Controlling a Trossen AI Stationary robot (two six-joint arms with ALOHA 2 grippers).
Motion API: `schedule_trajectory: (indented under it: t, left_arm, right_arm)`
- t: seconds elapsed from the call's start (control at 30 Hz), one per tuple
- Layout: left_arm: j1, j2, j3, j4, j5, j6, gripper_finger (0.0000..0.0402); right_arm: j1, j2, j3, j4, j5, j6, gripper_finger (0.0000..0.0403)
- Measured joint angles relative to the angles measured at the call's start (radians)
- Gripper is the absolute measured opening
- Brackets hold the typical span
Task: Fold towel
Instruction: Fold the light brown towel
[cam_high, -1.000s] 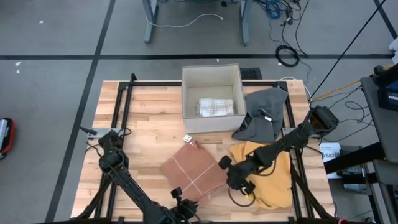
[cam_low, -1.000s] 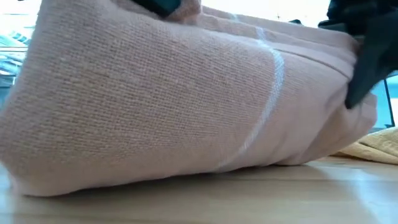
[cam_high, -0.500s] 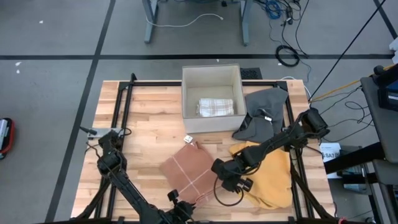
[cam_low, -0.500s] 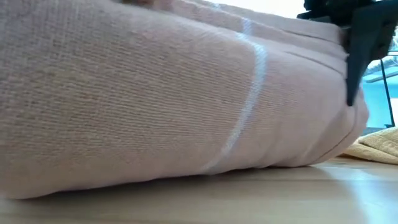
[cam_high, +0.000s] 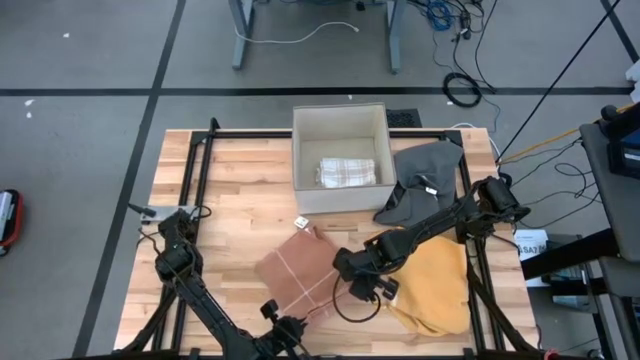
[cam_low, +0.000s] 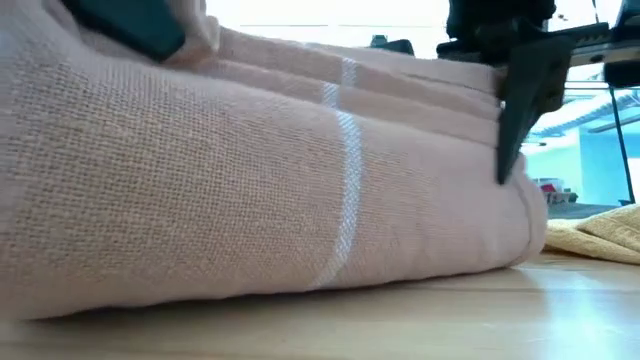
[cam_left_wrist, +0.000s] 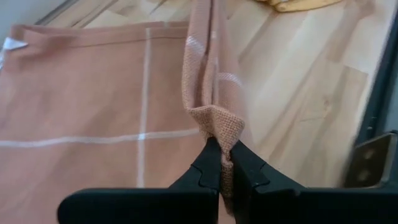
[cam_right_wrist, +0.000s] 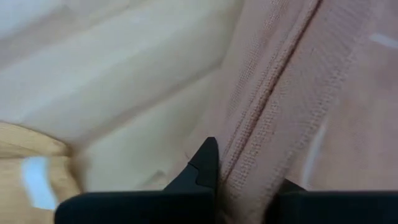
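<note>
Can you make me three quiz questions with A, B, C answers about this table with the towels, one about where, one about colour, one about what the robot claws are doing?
1. Where is the folded pale checked cloth?
A. inside the white square box
B. on the floor
C. under the yellow towel

2. What colour is the towel that both grippers are working on?
A. grey
B. yellow
C. pinkish-brown with thin white lines

3. What is the left gripper doing?
A. hanging open above the box
B. shut on a corner of the pinkish-brown towel
C. holding the grey cloth

Answers:
1. A: the folded pale checked cloth lies within the walls of the white square box.
2. C: the left gripper and right gripper both meet the pinkish-brown towel, not the yellow towel or grey cloth.
3. B: the left wrist view shows its fingers pinched on the fabric's edge.
</note>
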Motion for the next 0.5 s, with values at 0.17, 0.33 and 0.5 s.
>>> schedule_trajectory:
  t: [0.17, 0.33, 0.5]
  left_arm:
    - [0.008, 0.0, 0.0, -0.03, 0.057, -0.02, 0.0012]
    - [0.011, 0.0, -0.001, -0.068, 0.128, -0.025, 0.0012]
    - [0.008, 0.0, -0.001, -0.133, 0.161, -0.078, 0.0012]
  right_arm:
    - [-0.002, 0.0, -0.001, 0.019, 0.089, -0.043, 0.0017]
    - [-0.01, 0.0, -0.004, 0.058, 0.19, -0.076, 0.0037]
    - [-0.024, 0.004, -0.004, 0.083, 0.236, -0.081, 0.0041]
